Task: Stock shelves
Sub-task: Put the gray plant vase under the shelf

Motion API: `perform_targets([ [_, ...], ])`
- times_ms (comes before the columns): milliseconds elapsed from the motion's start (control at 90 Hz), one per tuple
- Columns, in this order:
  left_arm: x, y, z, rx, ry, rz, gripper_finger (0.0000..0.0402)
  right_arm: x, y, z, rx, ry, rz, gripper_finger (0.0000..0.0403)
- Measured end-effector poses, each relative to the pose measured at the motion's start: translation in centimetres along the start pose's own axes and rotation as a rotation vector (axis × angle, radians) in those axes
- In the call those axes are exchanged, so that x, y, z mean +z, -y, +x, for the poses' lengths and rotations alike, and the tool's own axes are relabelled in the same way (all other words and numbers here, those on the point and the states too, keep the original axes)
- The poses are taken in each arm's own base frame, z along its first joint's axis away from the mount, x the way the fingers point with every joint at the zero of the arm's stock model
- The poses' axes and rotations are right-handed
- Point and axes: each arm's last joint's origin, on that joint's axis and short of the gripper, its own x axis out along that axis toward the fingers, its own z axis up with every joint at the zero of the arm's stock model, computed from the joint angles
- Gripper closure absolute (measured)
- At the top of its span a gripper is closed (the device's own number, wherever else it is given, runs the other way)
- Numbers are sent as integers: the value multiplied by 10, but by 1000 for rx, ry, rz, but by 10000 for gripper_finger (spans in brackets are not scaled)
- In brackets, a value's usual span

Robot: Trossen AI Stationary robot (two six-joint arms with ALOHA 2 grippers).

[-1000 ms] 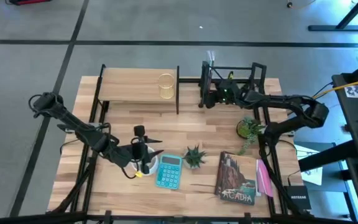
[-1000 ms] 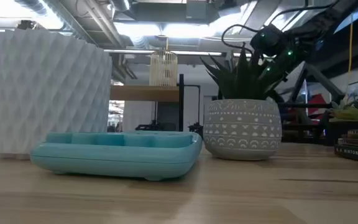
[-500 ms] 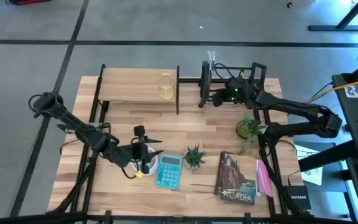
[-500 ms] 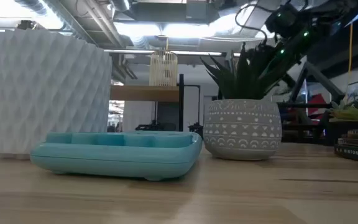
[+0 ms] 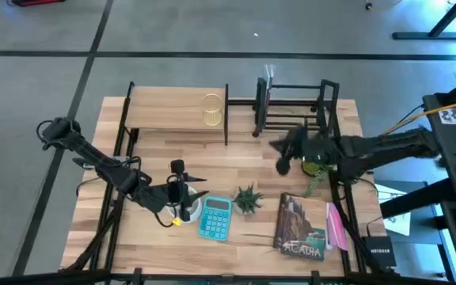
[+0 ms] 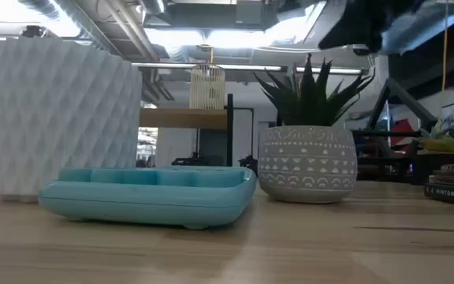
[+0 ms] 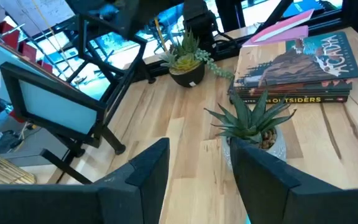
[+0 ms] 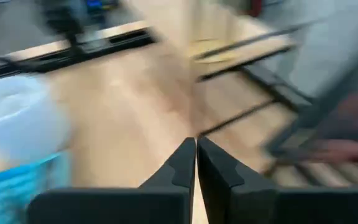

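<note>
Hovering over the tabletop (image 5: 236, 158) before the black rack (image 5: 291, 107), right gripper (image 5: 279, 156) pinched closed, empty. Waiting by the teal calculator (image 5: 214, 218), left gripper (image 5: 192, 190) spread open. Showing "ACADIA" and "OUTSIDERS", books (image 7: 294, 65).

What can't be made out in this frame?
- Right wrist view: motion blur smears the table; only the right gripper, fingers together, reads clearly.
- Low view: the white textured block and potted plant hide the table behind them.
- High view: the black rack is too small to show any contents.
</note>
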Motion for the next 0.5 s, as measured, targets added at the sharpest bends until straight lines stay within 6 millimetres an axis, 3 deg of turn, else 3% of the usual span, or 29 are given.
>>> perform_targets([
  [233,-1,0,0,-5,-9,6,247,-44,-65,-4,244,-172,-145,371],
  [400,-9,1,8,-148,-72,-79,247,-79,-92,5,289,-322,-200,296],
  [500,-18,1,23,-242,-135,-19,247,-94,-98,16,273,-408,-218,240],
])
